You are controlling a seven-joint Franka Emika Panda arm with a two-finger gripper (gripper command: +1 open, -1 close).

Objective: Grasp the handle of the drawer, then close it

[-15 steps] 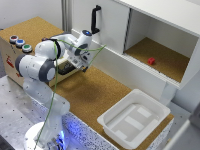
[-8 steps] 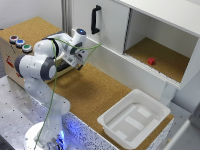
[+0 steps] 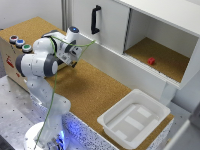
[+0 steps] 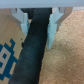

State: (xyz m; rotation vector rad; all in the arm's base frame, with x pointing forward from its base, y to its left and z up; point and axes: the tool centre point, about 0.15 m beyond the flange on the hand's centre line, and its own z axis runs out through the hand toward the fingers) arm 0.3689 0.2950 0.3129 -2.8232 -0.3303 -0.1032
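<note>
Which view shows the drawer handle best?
The wrist view: the black handle fills the picture, lying between the white fingers of the pincer. In the exterior view the arm hides most of the handle.

A cork-covered desk carries a wooden box with coloured buttons at the exterior view's left, a white cabinet along the back, and a white plastic tub near its front right corner.

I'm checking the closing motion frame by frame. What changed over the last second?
The arm swung toward the exterior view's left, carrying the end effector against the wooden box; its fingers straddle the black handle. The white tub, cabinet and red block stayed put.
</note>
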